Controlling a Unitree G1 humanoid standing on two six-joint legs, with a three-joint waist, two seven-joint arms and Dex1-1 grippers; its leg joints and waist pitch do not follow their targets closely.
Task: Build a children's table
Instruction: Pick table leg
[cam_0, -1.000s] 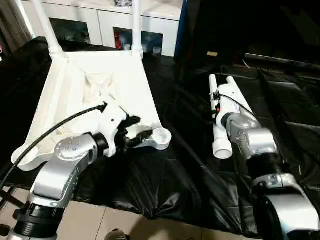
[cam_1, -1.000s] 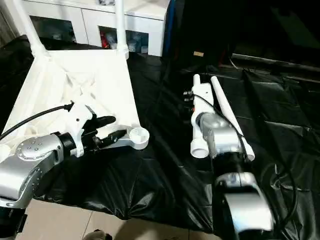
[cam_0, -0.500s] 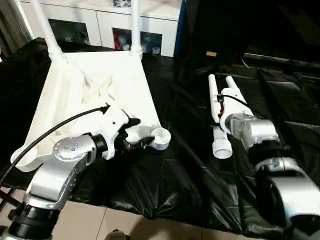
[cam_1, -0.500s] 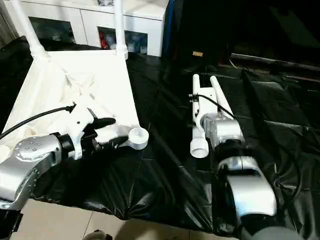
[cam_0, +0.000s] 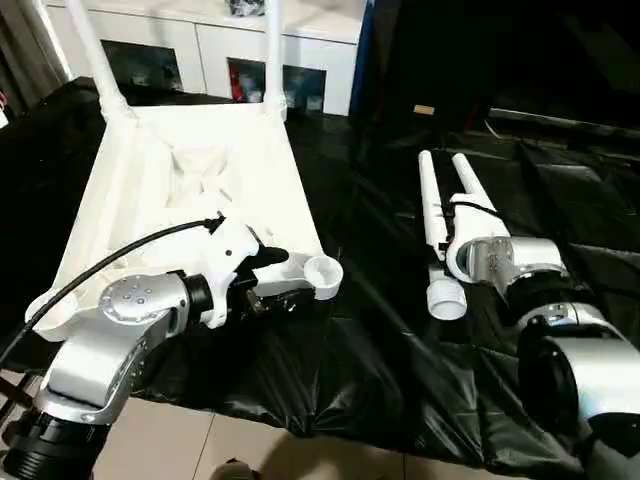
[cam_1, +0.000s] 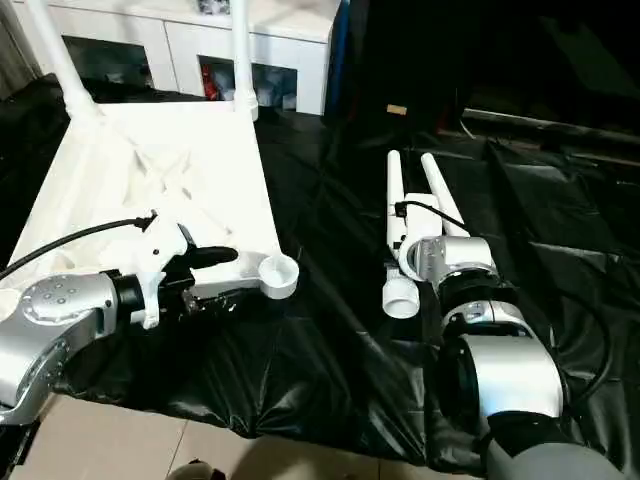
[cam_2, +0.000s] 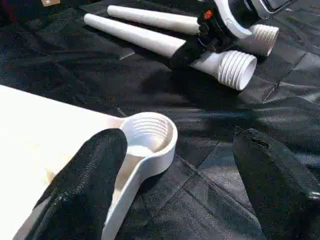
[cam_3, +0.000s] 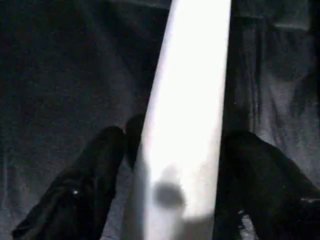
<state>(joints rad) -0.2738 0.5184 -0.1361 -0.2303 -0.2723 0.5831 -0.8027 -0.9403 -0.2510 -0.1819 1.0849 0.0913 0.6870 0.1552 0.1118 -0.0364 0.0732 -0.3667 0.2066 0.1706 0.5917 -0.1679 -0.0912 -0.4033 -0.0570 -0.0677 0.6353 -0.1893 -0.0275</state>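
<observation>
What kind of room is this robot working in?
Probably an indoor test room set up like a home: a black sheet covers the work area over a tiled floor, and a white cabinet with glass doors stands behind.

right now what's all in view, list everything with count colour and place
table top: 1, white, upside down on the black sheet, left
fitted legs: 2, white, upright in the far corner sockets
empty corner sockets: 2, white, near corners
loose legs: 2, white, lying side by side on the sheet, right
black sheet: 1, covers the floor
cabinet: 1, white, glass doors, behind
left gripper: open, astride the right empty corner socket
right gripper: fingers either side of a loose leg
</observation>
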